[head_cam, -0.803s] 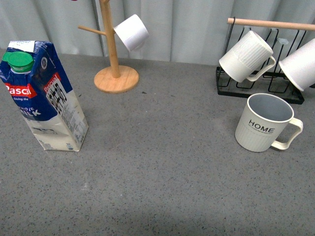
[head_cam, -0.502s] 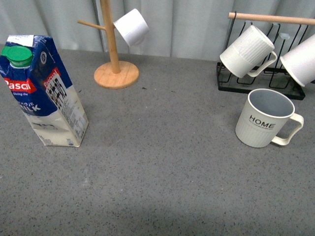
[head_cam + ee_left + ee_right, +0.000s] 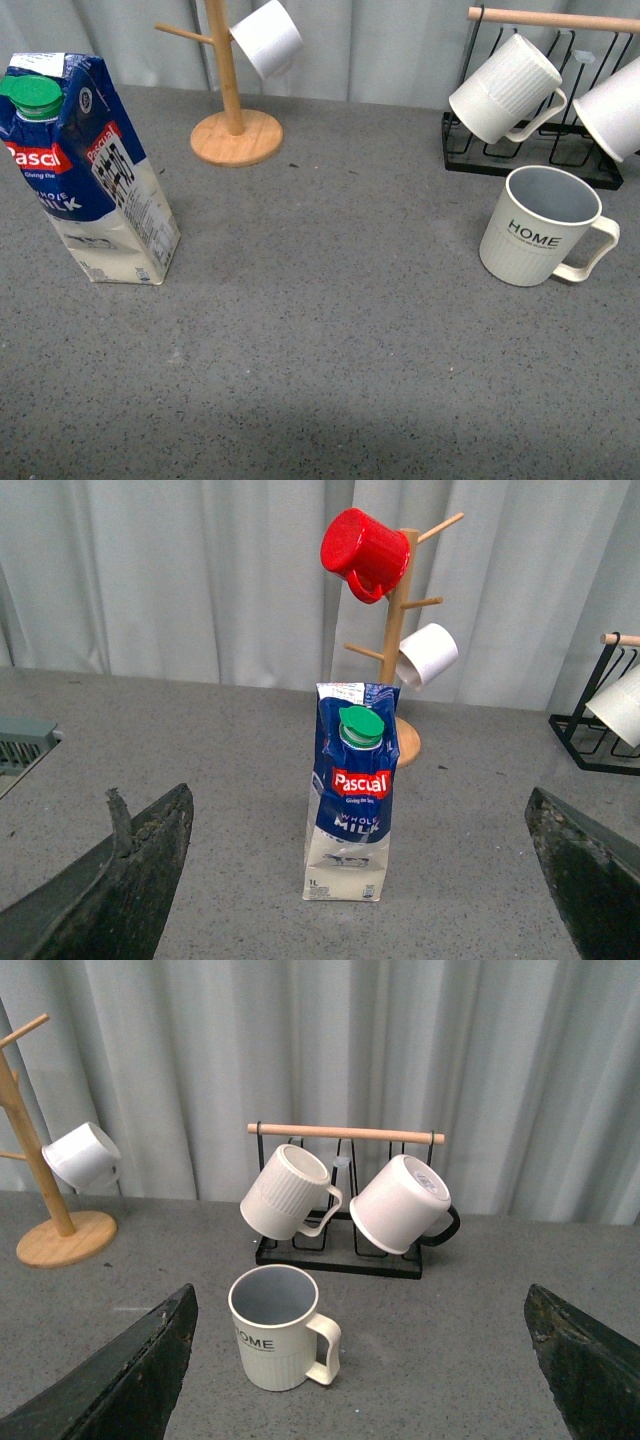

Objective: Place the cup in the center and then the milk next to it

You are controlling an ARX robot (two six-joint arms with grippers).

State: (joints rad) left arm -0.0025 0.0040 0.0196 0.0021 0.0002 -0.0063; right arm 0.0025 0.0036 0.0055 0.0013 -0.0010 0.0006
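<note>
The cup (image 3: 540, 240) stands upright on the right of the desk (image 3: 320, 340), just in front of the rack (image 3: 530, 168), its handle turned away from the middle. The milk (image 3: 90, 180) stands upright at the far left, well apart from it. Neither is in the centre yet. Both the left jaws and the right jaws are spread wide and hold nothing, each pair facing its own thing from a distance.

We judge the tightest spot to be the cup. A ribbed mug (image 3: 505, 90) hangs from the rack close above and behind it, so a high or deep reach could knock that mug or the rack. A pinch on the rim alone could tip the cup.

The milk is tall on a narrow base. A push low down or a grip near the cap could topple it, and setting it down too close could shove the cup.

In the front view no arm shows, and the frame cuts off the milk's left edge and a second hung mug (image 3: 615, 105). We cannot tell how full the carton is.
</note>
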